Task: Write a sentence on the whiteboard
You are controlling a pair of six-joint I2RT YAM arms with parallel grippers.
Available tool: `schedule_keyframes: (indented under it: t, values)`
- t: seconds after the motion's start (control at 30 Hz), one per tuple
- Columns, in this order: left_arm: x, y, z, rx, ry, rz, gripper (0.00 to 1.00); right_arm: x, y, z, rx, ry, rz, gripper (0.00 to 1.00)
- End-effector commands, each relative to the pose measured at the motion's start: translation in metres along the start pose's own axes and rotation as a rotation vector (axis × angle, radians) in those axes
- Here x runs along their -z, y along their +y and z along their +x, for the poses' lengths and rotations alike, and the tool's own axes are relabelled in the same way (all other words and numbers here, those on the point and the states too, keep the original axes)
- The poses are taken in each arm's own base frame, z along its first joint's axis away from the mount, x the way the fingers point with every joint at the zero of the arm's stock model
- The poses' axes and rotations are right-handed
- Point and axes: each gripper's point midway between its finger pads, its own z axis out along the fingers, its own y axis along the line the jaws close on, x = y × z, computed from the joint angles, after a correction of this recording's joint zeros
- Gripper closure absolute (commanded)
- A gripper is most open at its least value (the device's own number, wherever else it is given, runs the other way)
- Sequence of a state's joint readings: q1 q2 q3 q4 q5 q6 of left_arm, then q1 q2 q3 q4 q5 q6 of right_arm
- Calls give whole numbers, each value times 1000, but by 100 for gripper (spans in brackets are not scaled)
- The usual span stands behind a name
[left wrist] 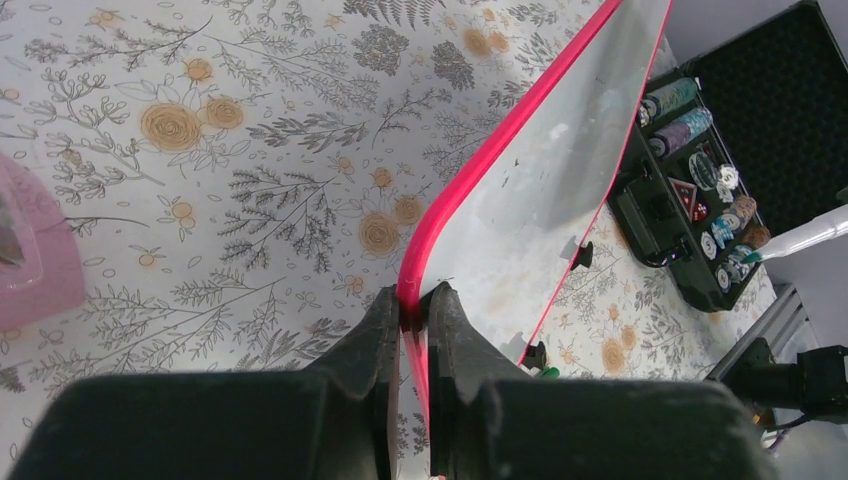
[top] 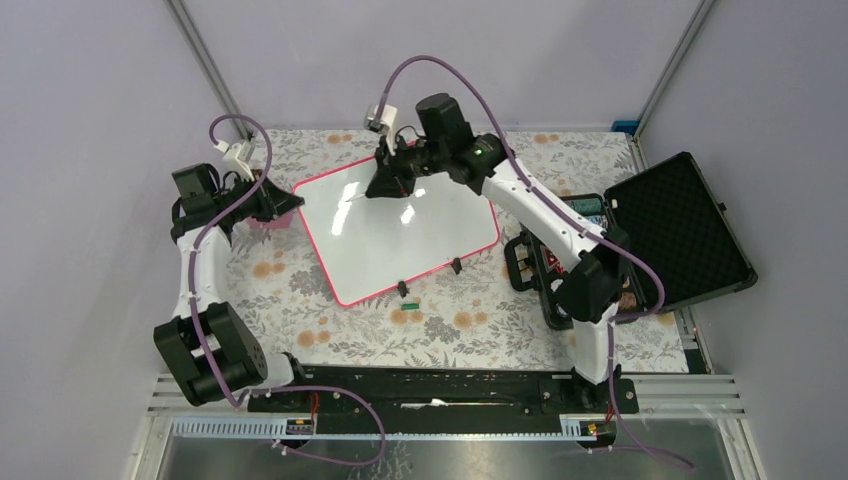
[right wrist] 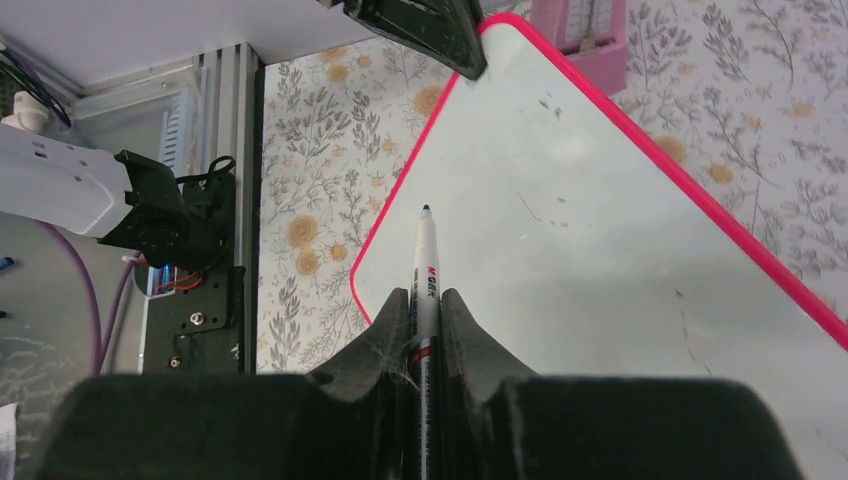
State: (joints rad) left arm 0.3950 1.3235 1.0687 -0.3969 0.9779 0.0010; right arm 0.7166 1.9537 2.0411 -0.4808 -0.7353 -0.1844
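Observation:
The whiteboard point(top: 420, 235) with its pink-red frame lies tilted on the floral table. My left gripper point(top: 290, 203) is shut on the board's left corner; in the left wrist view its jaws pinch the pink frame point(left wrist: 413, 315) of the whiteboard point(left wrist: 540, 190). My right gripper point(top: 385, 185) is above the board's far left part, shut on a white marker point(right wrist: 424, 270). The marker's dark tip points at the whiteboard point(right wrist: 600, 260) near its edge; I cannot tell whether it touches. No written sentence shows, only a few faint specks.
An open black foam-lined case point(top: 680, 230) with small items stands at the right, also in the left wrist view point(left wrist: 700, 190). A pink box point(top: 268, 222) sits beside the left gripper. A green cap point(top: 410, 300) lies by the board's near edge, which carries two black clips point(top: 403, 288).

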Motion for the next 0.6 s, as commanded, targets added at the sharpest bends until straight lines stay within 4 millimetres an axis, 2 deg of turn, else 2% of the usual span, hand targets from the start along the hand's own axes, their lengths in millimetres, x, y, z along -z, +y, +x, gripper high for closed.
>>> schedule_keyframes:
  t: [0.0,0.13,0.23,0.27,0.37,0.57]
  values:
    - [-5,1,-1,-141,7,42,100,-19,2,-21,137,-29,48,100]
    - [-6,4,3,-149,18,40,100,-27,-3,-32,210,-66,77,100]
    - [-6,2,3,-153,19,47,100,-41,-5,-31,265,11,107,100]
    - [-5,1,2,-154,16,54,100,-50,-7,-25,240,44,93,100]
    - [-5,-2,-1,-160,10,61,100,-51,2,-27,188,51,48,100]
    - [-4,-5,-1,-159,23,76,100,-52,15,-39,162,-44,5,100]
